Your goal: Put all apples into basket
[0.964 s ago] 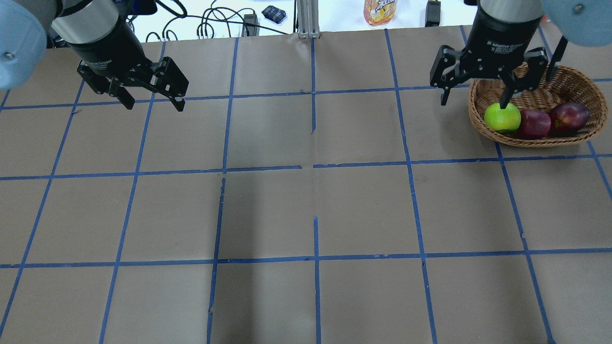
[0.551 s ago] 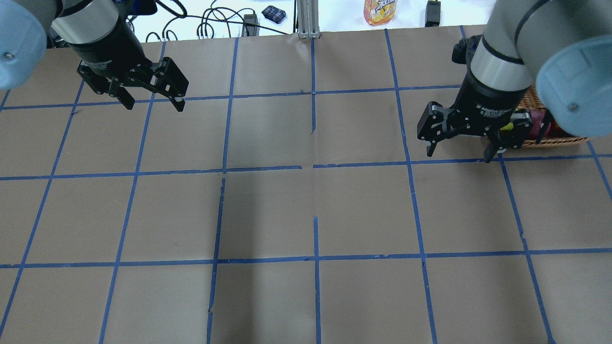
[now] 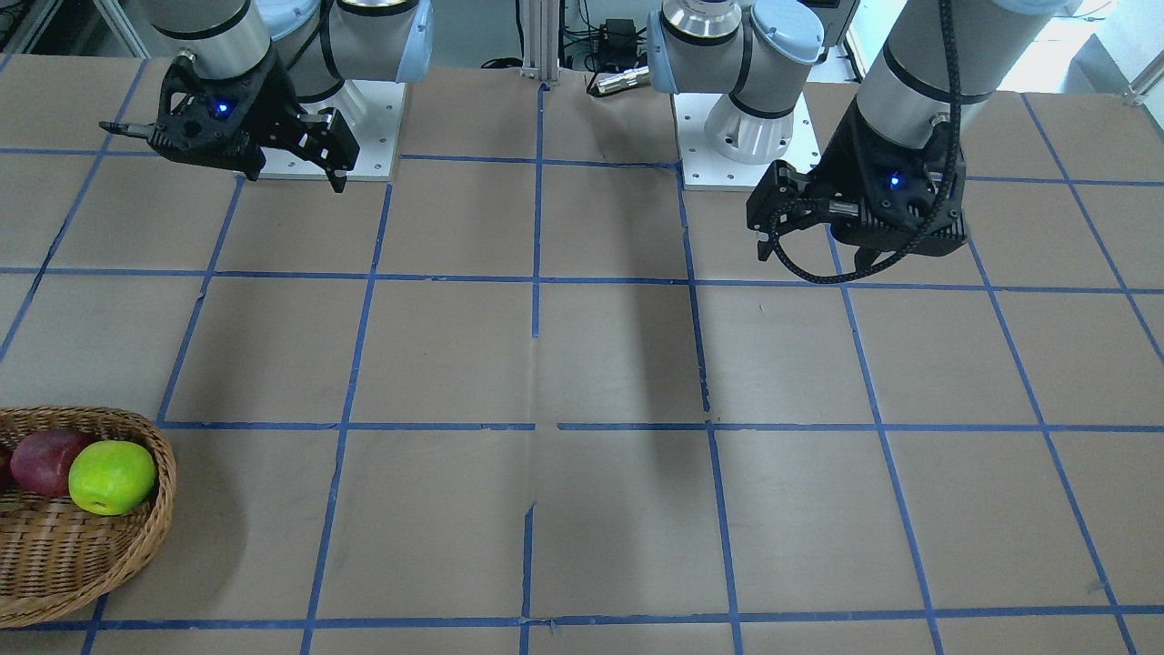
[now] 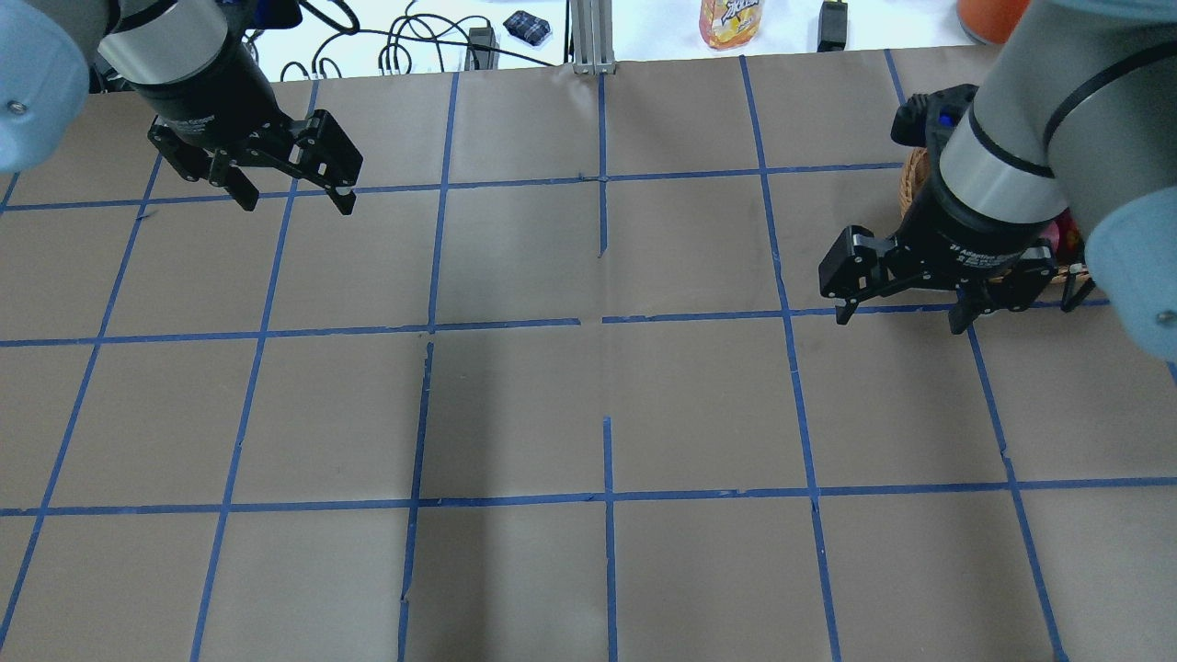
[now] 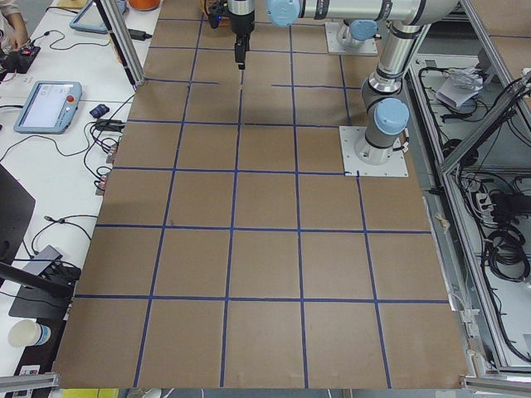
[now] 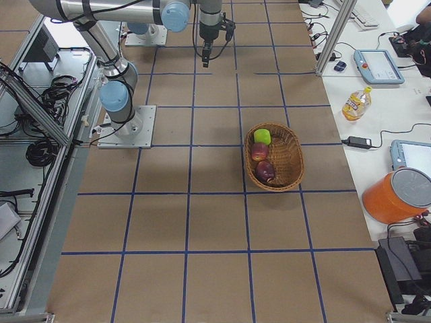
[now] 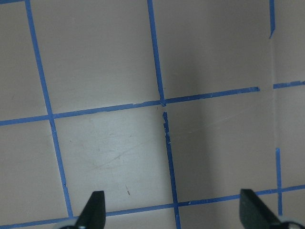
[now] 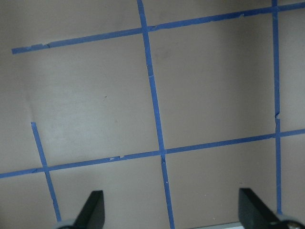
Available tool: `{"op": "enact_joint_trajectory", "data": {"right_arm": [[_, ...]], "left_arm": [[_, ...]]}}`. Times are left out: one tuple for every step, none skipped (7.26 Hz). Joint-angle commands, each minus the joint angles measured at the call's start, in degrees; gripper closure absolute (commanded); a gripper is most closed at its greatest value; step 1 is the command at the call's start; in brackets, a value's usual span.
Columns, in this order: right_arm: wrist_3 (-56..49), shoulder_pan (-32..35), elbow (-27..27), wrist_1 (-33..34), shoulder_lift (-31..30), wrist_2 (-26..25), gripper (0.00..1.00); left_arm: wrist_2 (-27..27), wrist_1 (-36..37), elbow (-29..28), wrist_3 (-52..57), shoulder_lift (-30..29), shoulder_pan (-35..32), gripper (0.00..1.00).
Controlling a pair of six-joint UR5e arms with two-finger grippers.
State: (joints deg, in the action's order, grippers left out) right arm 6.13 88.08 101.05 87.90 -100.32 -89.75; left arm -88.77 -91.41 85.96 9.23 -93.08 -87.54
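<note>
The wicker basket [image 6: 286, 158] stands on the table's right part and holds all three apples: the green one [image 6: 262, 136], the red one [image 6: 259, 152] and the dark maroon one [image 6: 266, 171]. In the front-facing view the basket [image 3: 55, 555] shows the green apple [image 3: 111, 477] beside a red one [image 3: 50, 459]. My right gripper [image 4: 901, 320] is open and empty, above bare table just on the near side of the basket, and its arm hides most of the basket overhead. My left gripper [image 4: 297, 204] is open and empty at the far left.
A drink bottle [image 4: 731, 20], cables and a charger lie beyond the table's far edge. An orange bucket [image 6: 397, 195] and a teach pendant [image 6: 380, 65] sit on the side bench. Blue tape lines grid the brown table.
My right gripper has drawn back from over bare table beside the basket towards the robot, still open, and its arm now covers the basket overhead. The left arm has not moved.
</note>
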Motion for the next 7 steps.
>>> {"op": "enact_joint_trajectory", "data": {"right_arm": [[0.3,-0.1,-4.7,-1.8,2.7,-0.1,0.00],[0.3,0.0,-5.5,-1.6,4.0,-0.3,0.00],[0.3,0.0,-7.1,-1.8,5.3,-1.6,0.00],[0.2,0.0,-8.2,-1.6,7.1,-2.1,0.00],[0.2,0.0,-8.6,-1.5,8.2,-1.9,0.00],[0.5,0.1,-8.7,-1.3,8.3,-1.7,0.00],[0.5,0.1,-8.8,-1.3,8.3,-1.8,0.00]], "left_arm": [[0.0,0.0,0.0,0.0,0.0,0.0,0.00],[0.0,0.0,0.0,0.0,0.0,0.0,0.00],[0.0,0.0,0.0,0.0,0.0,0.0,0.00],[0.0,0.0,0.0,0.0,0.0,0.0,0.00],[0.0,0.0,0.0,0.0,0.0,0.0,0.00],[0.0,0.0,0.0,-0.1,0.0,0.0,0.00],[0.0,0.0,0.0,-0.1,0.0,0.0,0.00]]}}
